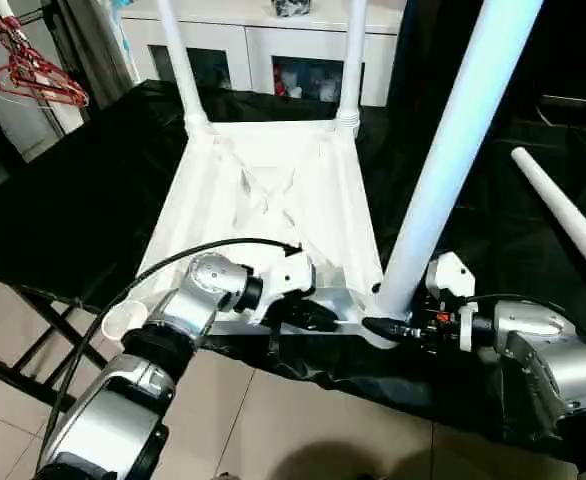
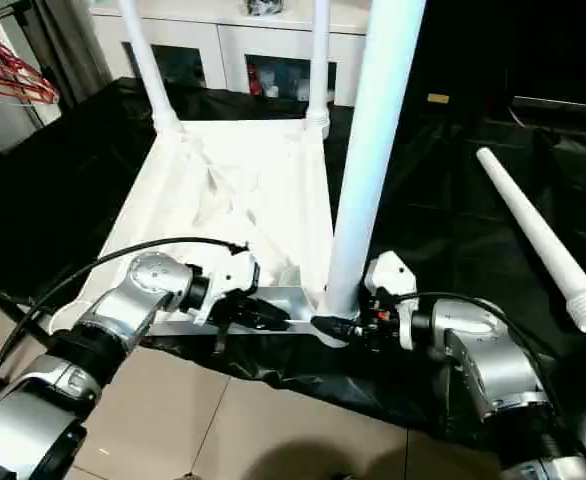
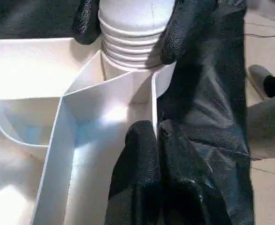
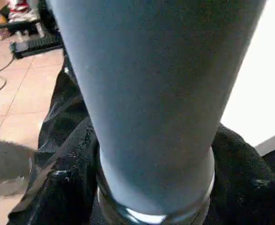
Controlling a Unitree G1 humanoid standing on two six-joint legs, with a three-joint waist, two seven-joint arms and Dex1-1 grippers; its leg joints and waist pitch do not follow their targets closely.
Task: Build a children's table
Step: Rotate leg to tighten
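My left hand is pinched closed on the thin rim wall of the upside-down table top, at its near edge, just short of the near right corner socket. Just past my left fingers, the ribbed end of a leg sits in that socket.

My right hand is on that same leg, its black fingers wrapped around the base on both sides, just above the socket. The leg rises straight up from between them, tall and white, close in front of my right wrist.

The table top lies ribs-up on the worktop, which is draped in black cloth, with its near edge right at the worktop's front. To the left of my left hand, the near left socket is an empty round cup.

Beyond both hands, at the far corners, two more legs stand upright in their sockets. Off to the right of my right hand, well apart, a fourth leg lies loose on the black cloth.

Behind the far edge stands a white glass-door cabinet. Red hangers hang far off to the left.
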